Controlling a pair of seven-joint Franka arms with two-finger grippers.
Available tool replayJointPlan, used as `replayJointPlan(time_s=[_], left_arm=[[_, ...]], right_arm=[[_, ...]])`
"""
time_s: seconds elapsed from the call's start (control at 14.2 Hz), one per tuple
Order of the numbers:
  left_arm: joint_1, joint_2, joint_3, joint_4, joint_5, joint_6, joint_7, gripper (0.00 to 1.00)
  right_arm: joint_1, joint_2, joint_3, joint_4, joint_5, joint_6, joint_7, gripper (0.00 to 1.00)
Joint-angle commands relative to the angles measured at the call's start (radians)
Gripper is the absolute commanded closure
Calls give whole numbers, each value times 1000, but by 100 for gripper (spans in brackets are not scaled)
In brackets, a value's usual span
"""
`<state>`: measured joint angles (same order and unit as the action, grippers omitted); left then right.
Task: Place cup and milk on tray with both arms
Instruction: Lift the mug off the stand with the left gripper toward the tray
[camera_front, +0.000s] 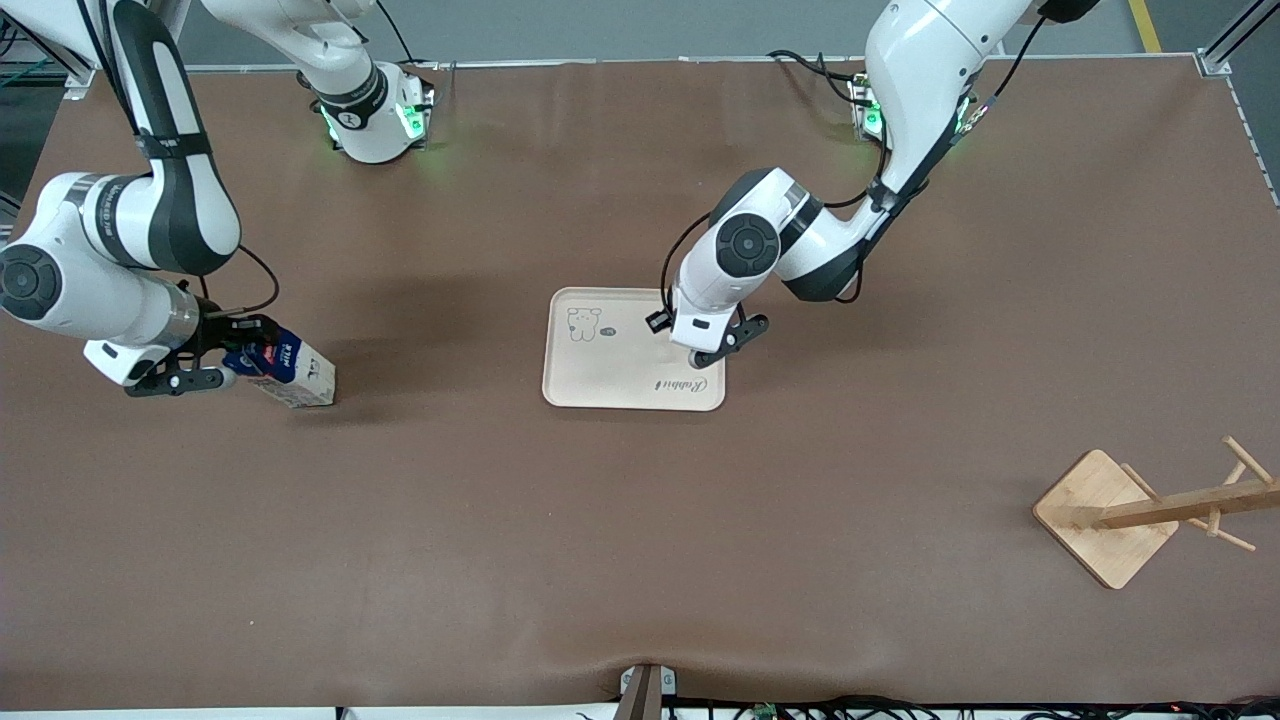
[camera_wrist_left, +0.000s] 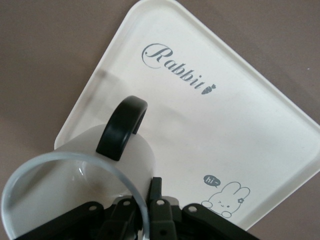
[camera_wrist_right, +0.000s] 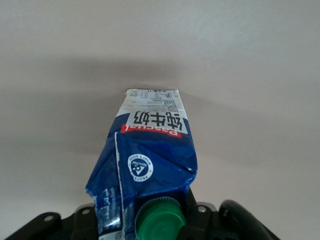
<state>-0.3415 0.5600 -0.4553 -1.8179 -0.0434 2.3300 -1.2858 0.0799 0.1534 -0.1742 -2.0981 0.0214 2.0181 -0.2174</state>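
The cream tray (camera_front: 612, 372) lies mid-table; it also shows in the left wrist view (camera_wrist_left: 215, 120). My left gripper (camera_front: 702, 356) is over the tray's corner by the "Rabbit" lettering, toward the left arm's end. It is shut on the rim of the white cup (camera_wrist_left: 70, 185), one finger inside and one outside (camera_wrist_left: 145, 195); the black handle (camera_wrist_left: 122, 127) points away from it. The arm hides the cup in the front view. My right gripper (camera_front: 232, 362) is closing on the top of the blue and white milk (camera_front: 292, 373), which is tilted low over the table; its green cap (camera_wrist_right: 161, 220) sits between the fingers.
A wooden rack with pegs on a square base (camera_front: 1105, 515) stands toward the left arm's end, nearer the front camera than the tray. Brown table surface (camera_front: 640, 560) surrounds the tray.
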Motion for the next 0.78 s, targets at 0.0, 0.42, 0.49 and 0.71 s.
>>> replayJointPlan(time_s=[0.0,0.42,0.49,0.71], left_arm=[[-17,44,9,63,71,-26,-88,100],[-62,118,24,150,138,-96,-181,100],[-82,120,41,161,140,-115,-184,100],[-134,130,87,190,140,-173,-204,100]], right_arm=[[12,-38,5,19,32,-41,3,100],[127,-26,5,291,25,-356,171,100],[142,-25,7,331,25,-384,177,100],[187,-23,7,401,34,-378,184,100]])
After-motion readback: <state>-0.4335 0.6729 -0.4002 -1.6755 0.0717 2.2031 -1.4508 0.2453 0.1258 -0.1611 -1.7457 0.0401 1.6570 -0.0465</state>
